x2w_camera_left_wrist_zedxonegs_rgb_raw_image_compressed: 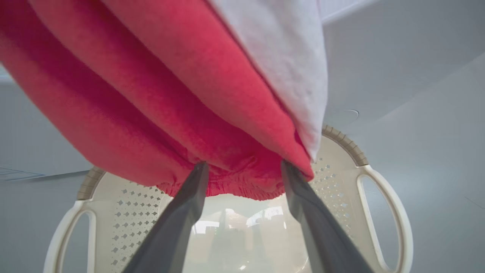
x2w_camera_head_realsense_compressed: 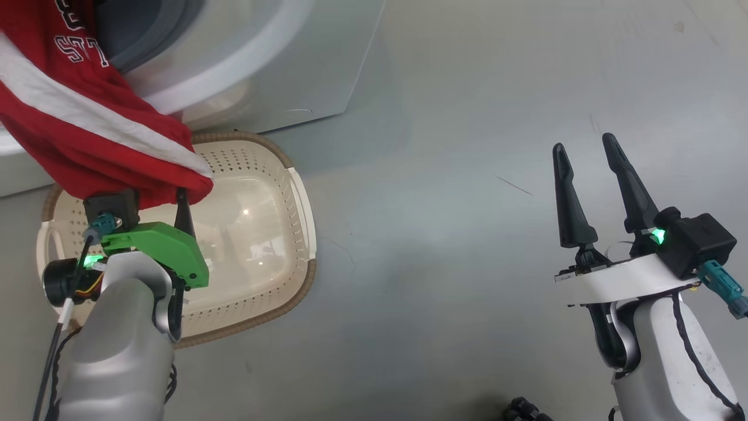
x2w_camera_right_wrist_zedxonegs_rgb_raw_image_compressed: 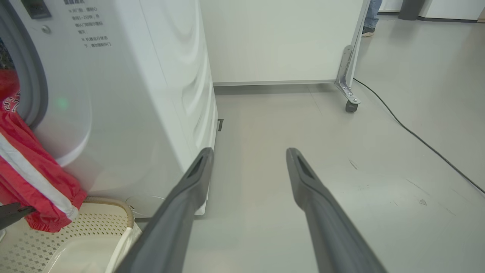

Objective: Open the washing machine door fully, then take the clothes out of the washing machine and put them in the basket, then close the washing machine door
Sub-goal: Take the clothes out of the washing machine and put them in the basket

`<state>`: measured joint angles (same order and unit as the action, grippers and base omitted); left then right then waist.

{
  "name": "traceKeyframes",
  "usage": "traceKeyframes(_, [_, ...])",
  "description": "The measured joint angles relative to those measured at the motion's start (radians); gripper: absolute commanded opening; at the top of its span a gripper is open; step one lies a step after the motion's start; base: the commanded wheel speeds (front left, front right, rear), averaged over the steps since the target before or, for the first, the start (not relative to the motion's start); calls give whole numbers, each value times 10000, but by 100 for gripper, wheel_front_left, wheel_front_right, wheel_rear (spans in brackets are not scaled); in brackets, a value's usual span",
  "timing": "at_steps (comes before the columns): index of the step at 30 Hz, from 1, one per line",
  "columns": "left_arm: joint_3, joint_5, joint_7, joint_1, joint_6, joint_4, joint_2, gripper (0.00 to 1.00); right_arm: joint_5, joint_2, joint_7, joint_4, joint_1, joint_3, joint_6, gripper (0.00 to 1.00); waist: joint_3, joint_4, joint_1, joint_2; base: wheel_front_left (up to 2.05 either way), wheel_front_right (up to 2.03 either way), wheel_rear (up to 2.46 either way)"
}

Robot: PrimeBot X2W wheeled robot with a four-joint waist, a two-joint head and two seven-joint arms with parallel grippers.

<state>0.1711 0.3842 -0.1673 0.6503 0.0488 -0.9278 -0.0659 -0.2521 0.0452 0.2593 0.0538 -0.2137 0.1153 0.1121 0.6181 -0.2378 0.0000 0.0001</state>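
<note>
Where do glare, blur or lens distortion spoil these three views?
Head view: a glare spot on the glossy bottom of the cream perforated plastic basket; the red white-striped garment and the white front-loading washing machine look slightly smeared at the top. Left wrist view: the garment hangs close and soft, out of focus. Right wrist view: the wide lens bows the machine's side panel.

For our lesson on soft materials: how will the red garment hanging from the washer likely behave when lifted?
Probably floppy: the red garment drapes in folds from the washing machine toward the basket. Likely light, being thin cloth. Perhaps grippy: its surface looks fuzzy.
</note>
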Motion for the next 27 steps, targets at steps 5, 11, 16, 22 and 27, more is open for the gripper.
traceKeyframes(5, [-15, 33, -640, -76, -109, -25, 130, 100, 56, 2, 0, 153, 13, -92, 0, 100, -333, 174, 0, 0, 0, 0, 0])
traceKeyframes(11, [-12, 105, -851, -393, -236, 291, 196, 100, 167, 6, 0, 274, 185, -217, 0, 100, -767, 521, 0, 0, 0, 0, 0])
traceKeyframes(16, [73, 100, -894, -771, -370, 968, 259, 100, 349, 109, 0, 493, 437, -268, 2, 100, -1282, 951, 0, 0, 0, 0, 0])
traceKeyframes(22, [52, -188, -892, -1080, -366, 2706, 305, 100, 456, 190, 0, 654, 746, -334, 2, 100, -1882, 1400, 0, 0, 0, 0, 0])
traceKeyframes(27, [88, -430, -892, -1798, -366, 3480, 322, 100, 589, 205, 0, 878, 1024, -313, 4, 100, -2430, 1750, 0, 0, 0, 0, 0])
